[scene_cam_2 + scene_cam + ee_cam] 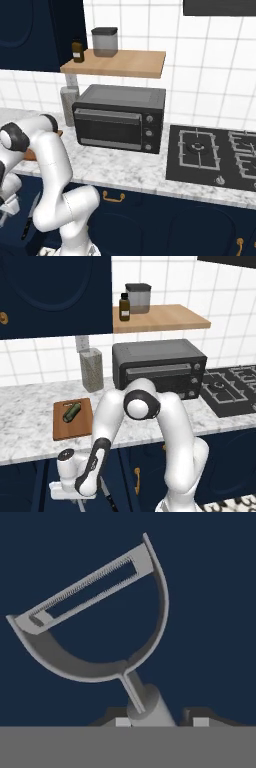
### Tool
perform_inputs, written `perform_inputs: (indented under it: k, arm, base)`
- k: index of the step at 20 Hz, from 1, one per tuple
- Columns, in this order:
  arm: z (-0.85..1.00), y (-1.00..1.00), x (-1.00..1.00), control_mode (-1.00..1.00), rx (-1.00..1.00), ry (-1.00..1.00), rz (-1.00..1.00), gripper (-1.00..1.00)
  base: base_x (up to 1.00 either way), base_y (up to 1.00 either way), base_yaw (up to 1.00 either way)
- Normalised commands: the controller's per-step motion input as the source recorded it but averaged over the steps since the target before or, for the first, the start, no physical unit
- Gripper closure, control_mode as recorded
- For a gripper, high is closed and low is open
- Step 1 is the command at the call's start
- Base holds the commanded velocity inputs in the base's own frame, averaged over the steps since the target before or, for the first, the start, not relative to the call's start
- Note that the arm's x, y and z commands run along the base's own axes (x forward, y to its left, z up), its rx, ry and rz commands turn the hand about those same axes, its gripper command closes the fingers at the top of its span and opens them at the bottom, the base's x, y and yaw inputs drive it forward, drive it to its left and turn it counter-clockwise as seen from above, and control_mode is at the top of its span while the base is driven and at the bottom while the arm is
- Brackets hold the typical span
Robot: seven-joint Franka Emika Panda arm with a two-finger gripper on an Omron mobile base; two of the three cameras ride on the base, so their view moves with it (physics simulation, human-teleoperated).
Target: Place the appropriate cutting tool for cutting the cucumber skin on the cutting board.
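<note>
The cutting tool point(100, 607), a grey metal peeler with a forked head and slotted blade, fills the hand view against the dark blue inside of an open drawer. Its slim handle point(147, 704) runs down between my gripper's point(161, 722) two fingertips, which stand open around it. From the left base, my gripper point(75, 496) hangs low in front of the cabinets, below the counter edge. On the counter above it lies the reddish-brown cutting board point(60, 431), and the dark green cucumber point(71, 412) rests on the board's far half.
A black-handled knife point(109, 497) point(29, 220) is beside my hand, below the counter. A black toaster oven point(160, 371) stands behind my arm, a speckled jar point(91, 370) to its left and a stove point(235, 388) to its right. Above is a wooden shelf point(165, 318).
</note>
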Motion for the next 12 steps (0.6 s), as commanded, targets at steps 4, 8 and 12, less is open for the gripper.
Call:
perform_inputs:
  k: [4,8,12]
  arm:
    - [-0.09,0.08,-0.05,-1.00,-0.02,-0.06,0.00,1.00]
    - [0.18,0.00,-0.26,-1.00,0.00,-0.16,0.00,1.00]
    - [0.60,0.00,-0.56,-1.00,0.00,-0.02,-0.02,1.00]
  base:
    - [0.00,0.00,0.00]
    - [0.00,0.00,0.00]
    - [0.00,0.00,0.00]
